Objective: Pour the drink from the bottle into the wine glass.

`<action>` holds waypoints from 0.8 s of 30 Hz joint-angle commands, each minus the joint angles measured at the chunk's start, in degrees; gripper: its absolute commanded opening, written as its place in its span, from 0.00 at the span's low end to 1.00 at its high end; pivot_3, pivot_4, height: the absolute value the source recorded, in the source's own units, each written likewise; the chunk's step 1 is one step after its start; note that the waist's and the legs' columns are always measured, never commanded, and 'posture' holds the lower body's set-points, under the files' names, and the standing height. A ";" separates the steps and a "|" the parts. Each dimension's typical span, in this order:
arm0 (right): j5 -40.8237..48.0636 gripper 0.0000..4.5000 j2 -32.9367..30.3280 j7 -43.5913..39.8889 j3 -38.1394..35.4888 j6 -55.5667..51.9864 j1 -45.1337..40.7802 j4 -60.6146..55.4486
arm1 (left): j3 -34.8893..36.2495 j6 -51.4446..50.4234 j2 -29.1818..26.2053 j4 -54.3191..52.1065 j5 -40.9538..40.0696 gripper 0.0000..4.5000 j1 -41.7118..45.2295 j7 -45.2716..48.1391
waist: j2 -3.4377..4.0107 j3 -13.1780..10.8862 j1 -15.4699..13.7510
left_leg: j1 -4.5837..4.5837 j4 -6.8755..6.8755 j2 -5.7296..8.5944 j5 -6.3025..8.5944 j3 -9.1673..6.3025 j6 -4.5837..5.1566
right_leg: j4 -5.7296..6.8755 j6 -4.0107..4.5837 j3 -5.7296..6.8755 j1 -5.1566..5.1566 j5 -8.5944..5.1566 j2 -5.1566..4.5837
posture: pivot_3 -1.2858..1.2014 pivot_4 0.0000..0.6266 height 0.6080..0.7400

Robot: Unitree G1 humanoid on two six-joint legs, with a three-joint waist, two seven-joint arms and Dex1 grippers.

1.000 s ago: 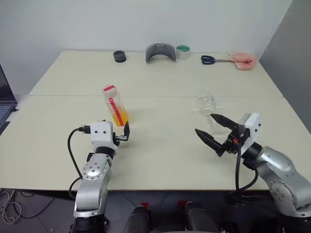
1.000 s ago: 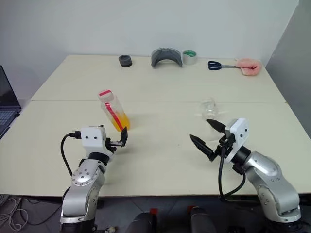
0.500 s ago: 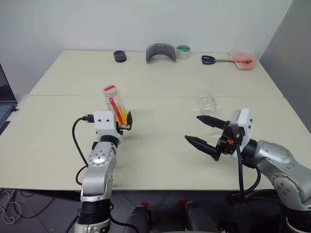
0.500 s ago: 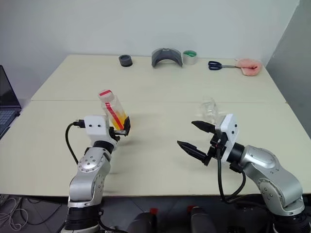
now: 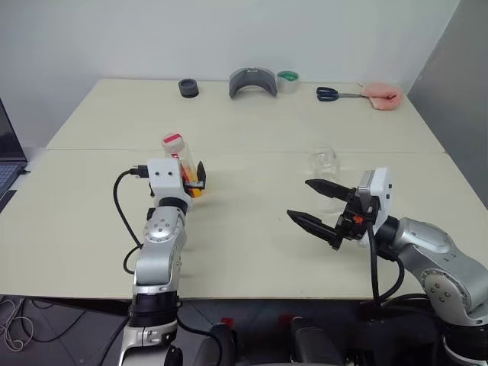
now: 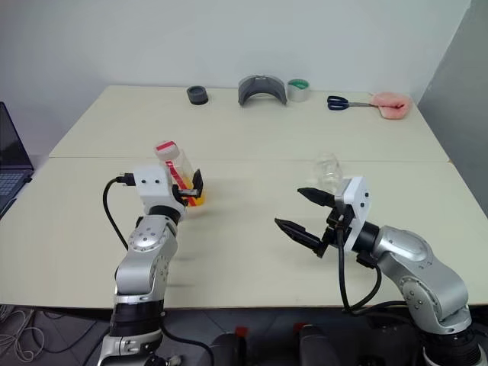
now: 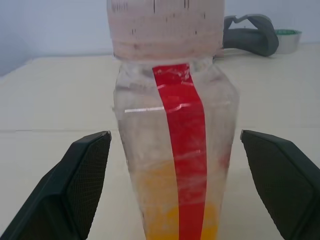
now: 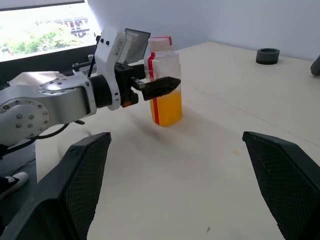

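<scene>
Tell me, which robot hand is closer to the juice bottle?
The left. The left gripper has its open jaws on either side of the bottle, not squeezing it. The right gripper hovers far across the table, by the wine glass.

One bottle (image 5: 180, 156), one wine glass (image 5: 323, 165), one scissors (image 5: 332, 94).

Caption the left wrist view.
Open left gripper straddles the capped bottle, drink low inside.

Bottle label (image 7: 186, 150): plain red stripe, no words legible
Bottle cap (image 7: 165, 27): small dark marks near the top edge, unreadable
Readable text elsewhere: none
</scene>
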State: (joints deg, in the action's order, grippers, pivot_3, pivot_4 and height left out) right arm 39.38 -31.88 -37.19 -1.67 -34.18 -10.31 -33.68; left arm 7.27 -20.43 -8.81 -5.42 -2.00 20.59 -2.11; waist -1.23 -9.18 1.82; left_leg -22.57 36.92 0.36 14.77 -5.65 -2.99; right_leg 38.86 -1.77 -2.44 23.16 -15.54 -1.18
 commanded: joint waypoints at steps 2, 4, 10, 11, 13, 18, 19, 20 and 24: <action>-0.17 1.00 0.20 0.09 0.02 0.80 -1.17 -0.99 | 0.10 2.16 0.35 0.98 1.31 0.99 2.92 -1.87 | 0.00 0.00 0.01 | 0.01 -0.01 -0.01 0.00 0.00 0.00 | 0.01 0.00 0.00 0.01 0.00 0.00 | 0.52 0.24 1.00; -0.30 1.00 0.20 0.12 0.13 0.85 -1.19 -0.93 | -0.05 2.28 0.62 1.88 1.44 0.99 3.99 -2.49 | 0.00 0.00 -0.01 | 0.00 0.00 0.00 0.00 0.00 0.00 | 0.01 0.00 0.00 0.01 0.00 0.00 | 0.52 0.24 1.00; -0.50 1.00 0.03 -0.05 0.00 0.77 -0.98 -0.63 | -0.70 2.15 1.21 3.55 2.30 0.99 5.99 -4.32 | 0.00 0.00 0.00 | -0.01 0.00 0.00 0.00 -0.01 0.00 | 0.00 0.00 0.00 0.01 0.00 0.00 | 0.52 0.24 1.00; -0.49 1.00 0.01 -0.06 -0.03 0.74 -0.95 -0.59 | -0.82 1.92 1.32 3.60 2.50 0.99 6.08 -4.53 | 0.00 0.00 0.00 | -0.01 0.00 0.00 0.00 0.00 0.00 | 0.01 0.00 0.00 0.01 0.00 0.00 | 0.52 0.24 1.00; -0.48 1.00 0.00 -0.06 -0.07 0.72 -0.92 -0.55 | -0.97 1.73 1.42 3.55 2.85 0.99 6.06 -4.82 | 0.00 0.00 0.01 | 0.00 0.00 0.00 0.00 0.00 0.00 | 0.01 0.00 -0.01 0.01 0.00 0.00 | 0.52 0.24 1.00; -0.24 1.00 0.01 0.08 -0.40 0.52 -0.96 -0.29 | -0.88 0.58 1.15 3.10 4.03 0.79 5.53 -5.74 | 0.00 0.00 0.00 | -0.01 0.00 0.00 0.00 0.00 0.00 | 0.01 0.00 0.00 0.01 0.00 0.00 | 0.52 0.24 1.00; -0.22 1.00 0.00 0.07 -0.42 0.51 -0.97 -0.22 | -0.76 0.38 1.07 3.05 4.19 0.72 5.44 -5.84 | 0.00 0.00 0.00 | -0.01 0.00 0.00 0.00 0.00 0.00 | 0.01 0.00 0.00 0.01 0.00 0.00 | 0.52 0.24 1.00; -0.22 1.00 -0.01 0.05 -0.44 0.51 -0.96 -0.20 | -0.68 0.22 1.02 2.99 4.32 0.65 5.36 -5.92 | 0.00 0.00 0.00 | -0.01 0.00 0.00 0.00 -0.01 0.00 | 0.01 0.00 0.00 0.01 0.00 0.00 | 0.52 0.24 1.00; -0.14 1.00 0.08 0.04 -0.44 0.45 -1.33 0.17 | -0.46 -0.33 0.47 2.86 4.59 0.42 4.85 -5.79 | 0.00 0.00 0.05 | 0.01 0.00 0.00 0.00 0.01 0.00 | 0.01 0.00 -0.02 0.01 0.00 0.00 | 0.52 0.24 1.00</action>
State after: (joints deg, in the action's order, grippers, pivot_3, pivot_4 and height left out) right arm 38.97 -31.71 -37.19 -1.00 -34.20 -10.63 -32.96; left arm 6.46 -20.68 -7.56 -1.38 1.41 25.56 -7.46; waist -1.24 -9.18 1.87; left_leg -22.56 36.92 0.36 14.77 -5.64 -2.99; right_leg 38.88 -1.77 -2.46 23.17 -15.54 -1.18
